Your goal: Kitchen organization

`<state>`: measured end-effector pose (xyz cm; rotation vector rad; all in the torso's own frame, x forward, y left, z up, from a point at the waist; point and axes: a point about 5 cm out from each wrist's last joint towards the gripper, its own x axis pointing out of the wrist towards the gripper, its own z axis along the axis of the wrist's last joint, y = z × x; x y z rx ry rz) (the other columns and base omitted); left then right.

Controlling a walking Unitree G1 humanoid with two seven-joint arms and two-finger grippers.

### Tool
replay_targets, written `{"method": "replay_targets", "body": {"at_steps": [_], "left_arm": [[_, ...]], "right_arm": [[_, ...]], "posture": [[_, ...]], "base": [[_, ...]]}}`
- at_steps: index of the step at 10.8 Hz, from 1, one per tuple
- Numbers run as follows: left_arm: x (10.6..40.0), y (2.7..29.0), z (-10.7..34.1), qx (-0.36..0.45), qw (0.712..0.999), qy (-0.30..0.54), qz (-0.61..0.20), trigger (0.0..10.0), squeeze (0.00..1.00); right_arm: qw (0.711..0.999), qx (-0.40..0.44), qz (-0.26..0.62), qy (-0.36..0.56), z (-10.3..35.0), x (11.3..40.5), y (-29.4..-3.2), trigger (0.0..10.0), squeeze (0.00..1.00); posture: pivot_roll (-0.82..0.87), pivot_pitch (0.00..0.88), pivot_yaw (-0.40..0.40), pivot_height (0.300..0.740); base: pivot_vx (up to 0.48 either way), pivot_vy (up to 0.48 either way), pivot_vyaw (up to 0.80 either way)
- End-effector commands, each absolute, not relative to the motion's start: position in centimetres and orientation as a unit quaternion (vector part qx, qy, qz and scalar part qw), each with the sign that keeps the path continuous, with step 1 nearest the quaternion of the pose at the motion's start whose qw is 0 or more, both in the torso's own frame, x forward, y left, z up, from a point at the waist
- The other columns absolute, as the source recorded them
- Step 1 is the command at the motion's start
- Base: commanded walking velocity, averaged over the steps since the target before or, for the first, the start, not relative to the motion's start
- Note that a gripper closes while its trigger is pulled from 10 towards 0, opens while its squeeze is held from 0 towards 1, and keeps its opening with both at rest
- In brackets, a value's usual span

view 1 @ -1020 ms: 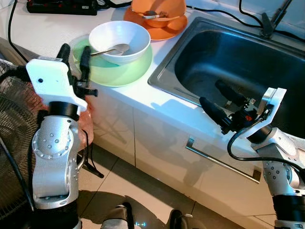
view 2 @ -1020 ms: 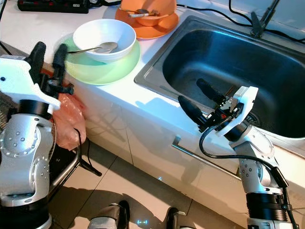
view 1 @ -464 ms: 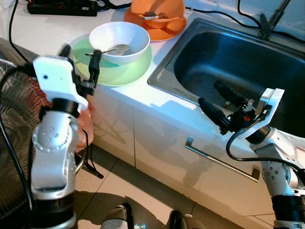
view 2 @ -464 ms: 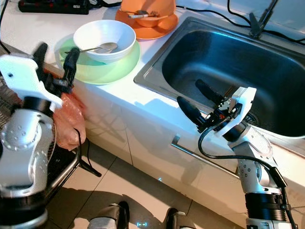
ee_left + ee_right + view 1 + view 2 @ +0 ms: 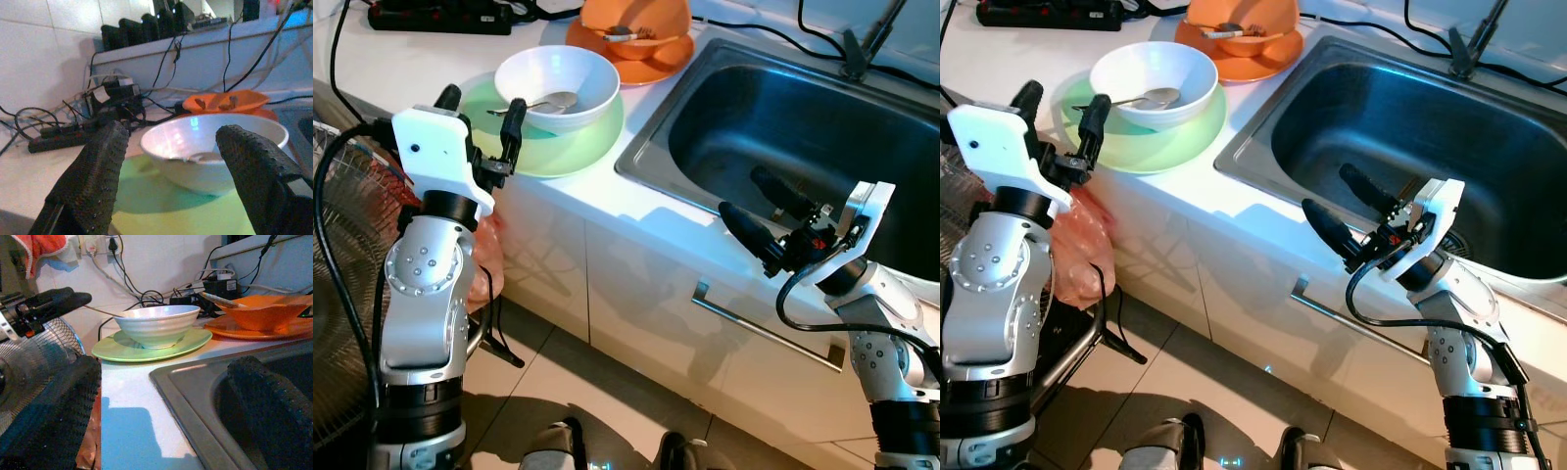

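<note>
- The left gripper (image 5: 480, 100) is raised at the worktop's front edge, its fingers (image 5: 93, 176) spread wide and released, grasping nothing.
- Straight ahead of those fingers sits a white bowl (image 5: 558, 86) with a metal spoon (image 5: 540, 102) lying inside it, the handle pointing back toward the left gripper.
- The white bowl rests on a pale green plate (image 5: 576, 145), whose near rim lies just beyond the left fingertips; no fingertip touches the rim.
- Beyond the white bowl, farther from the left fingers, an orange bowl (image 5: 638, 22) stands on an orange plate (image 5: 651, 67), with utensils lying in it.
- A black power strip (image 5: 435, 14) and tangled cables lie at the back of the white worktop (image 5: 382, 69), well past the left fingers.
- The right gripper (image 5: 766, 210) hovers over the near rim of the steel sink (image 5: 783, 127), its fingers (image 5: 54, 421) also parted and empty.
- One right finger hangs above the worktop strip in front of the sink; the other reaches over the basin.
- Below the right fingers, a metal drawer handle (image 5: 764, 331) runs along the white cabinet front.
- Beside the left arm stands a wire fan (image 5: 337, 323), with an orange plastic bag (image 5: 1077, 257) hanging just below the worktop edge.
</note>
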<state>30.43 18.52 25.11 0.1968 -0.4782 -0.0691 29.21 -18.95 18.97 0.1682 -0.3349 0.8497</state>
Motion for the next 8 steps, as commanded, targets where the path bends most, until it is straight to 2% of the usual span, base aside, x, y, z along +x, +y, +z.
{"method": "replay_targets", "body": {"at_steps": [1,8], "left_arm": [[30.5,18.5,25.3,0.098,0.964,-0.242,-0.04,10.0,0.0],[32.2,17.9,25.6,0.093,0.961,-0.254,-0.055,10.0,0.0]], "right_arm": [[0.894,0.074,0.413,-0.158,18.9,29.0,-19.1,10.0,0.0],[0.894,0.066,0.413,-0.16,19.4,29.0,-19.3,10.0,0.0]], "posture": [[0.11,0.18,-0.061,0.74],[0.1,0.19,-0.068,0.74]], "base": [[0.0,0.0,0.0],[0.0,0.0,0.0]]}}
